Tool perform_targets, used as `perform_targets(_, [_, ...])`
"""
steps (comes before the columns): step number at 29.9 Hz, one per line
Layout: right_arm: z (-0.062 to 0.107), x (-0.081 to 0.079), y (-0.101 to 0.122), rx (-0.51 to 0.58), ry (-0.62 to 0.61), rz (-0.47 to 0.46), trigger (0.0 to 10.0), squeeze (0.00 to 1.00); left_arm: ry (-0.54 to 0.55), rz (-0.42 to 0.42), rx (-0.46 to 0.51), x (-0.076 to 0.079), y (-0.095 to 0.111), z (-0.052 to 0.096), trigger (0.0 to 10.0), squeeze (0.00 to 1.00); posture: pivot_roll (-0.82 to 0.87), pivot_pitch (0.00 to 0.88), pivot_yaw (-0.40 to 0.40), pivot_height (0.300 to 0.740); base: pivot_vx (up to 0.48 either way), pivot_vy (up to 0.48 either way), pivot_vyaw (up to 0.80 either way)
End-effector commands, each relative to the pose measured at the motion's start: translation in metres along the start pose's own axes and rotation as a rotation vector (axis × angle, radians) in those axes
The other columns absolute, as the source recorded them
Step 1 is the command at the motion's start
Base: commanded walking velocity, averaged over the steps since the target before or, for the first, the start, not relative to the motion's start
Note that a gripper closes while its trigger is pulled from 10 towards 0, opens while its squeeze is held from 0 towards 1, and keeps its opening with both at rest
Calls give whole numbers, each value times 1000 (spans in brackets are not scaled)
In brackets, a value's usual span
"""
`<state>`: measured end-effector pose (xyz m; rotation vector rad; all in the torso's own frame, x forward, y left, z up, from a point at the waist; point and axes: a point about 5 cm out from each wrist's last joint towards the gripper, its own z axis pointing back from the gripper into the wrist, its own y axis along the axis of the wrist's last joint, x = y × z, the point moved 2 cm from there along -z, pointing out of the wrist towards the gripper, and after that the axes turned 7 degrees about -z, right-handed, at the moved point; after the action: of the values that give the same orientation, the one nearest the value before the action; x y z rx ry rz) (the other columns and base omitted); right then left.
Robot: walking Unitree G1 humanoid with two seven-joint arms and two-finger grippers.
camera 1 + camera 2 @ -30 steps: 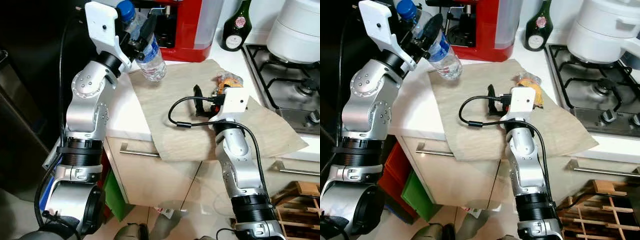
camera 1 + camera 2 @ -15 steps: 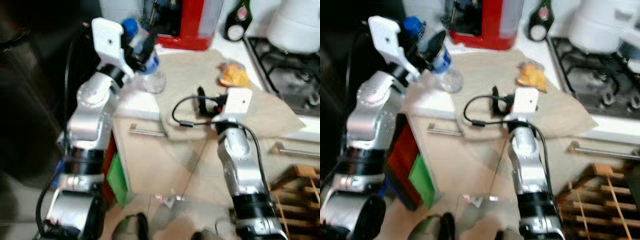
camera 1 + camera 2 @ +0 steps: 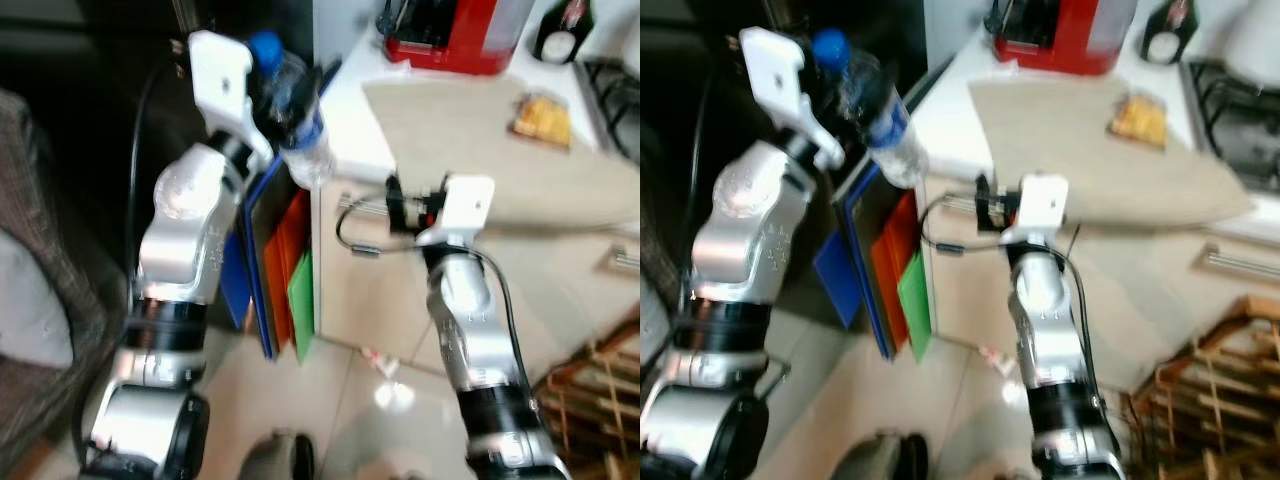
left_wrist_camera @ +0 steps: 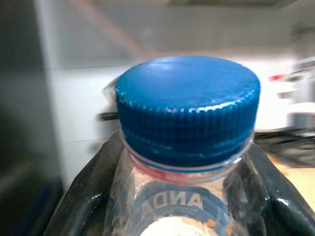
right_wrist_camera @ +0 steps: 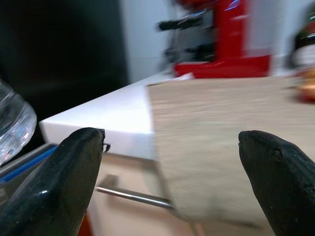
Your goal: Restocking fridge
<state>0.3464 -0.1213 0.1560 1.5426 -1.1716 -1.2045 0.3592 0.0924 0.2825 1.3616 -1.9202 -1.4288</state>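
A clear water bottle [image 3: 305, 150] with a blue cap [image 4: 187, 105] and blue label is held tilted in the air, left of the counter's corner. My left gripper [image 3: 298, 98] is shut on it just below the cap, and its black fingers [image 4: 86, 196] press on both sides of the neck. My right gripper [image 3: 394, 203] stands open with nothing between its fingers [image 5: 54, 191], level with the counter edge in front of the cabinet. An orange snack packet [image 3: 542, 115] lies on the beige cloth [image 3: 450, 120].
The white counter [image 3: 350, 110] carries a red coffee machine [image 3: 450, 35] and a dark bottle [image 3: 560, 15]. Blue, orange and green boards [image 3: 285, 270] lean beside the cabinet. A wooden rack [image 3: 600, 400] stands low right. To the left it is dark.
The camera has swung left and back, so the counter now sits to the upper right. The bottle stays in my left gripper. My right gripper has come off the cloth to the cabinet front.
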Motion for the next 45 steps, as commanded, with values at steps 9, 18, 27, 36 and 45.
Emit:
perform_targets(9, [4,1,0,2,-1,12,10000,0,-14,-14,-50,5,-15,8,10000,0,-25,0,62,740,-257,0,0])
perform_targets(18, [4,9,2,19,-39,17,10000,0,-48,83,-112,15,-38,21,10000,0,-53,0,111,740,-86,0,0])
perform_targets(27, [8,17,0,15,-68,30,10000,0,-129,133,-120,37,-45,39,10000,0,-42,0,117,740,0,-304,0])
perform_targets(36, [5,20,2,14,-56,66,10000,0,-192,185,-110,57,-47,52,10000,0,-68,0,107,740,0,-480,0])
perform_targets(45, [9,29,3,8,-80,78,10000,0,-203,172,-96,54,-44,42,10000,0,-86,0,113,740,0,-160,-287])
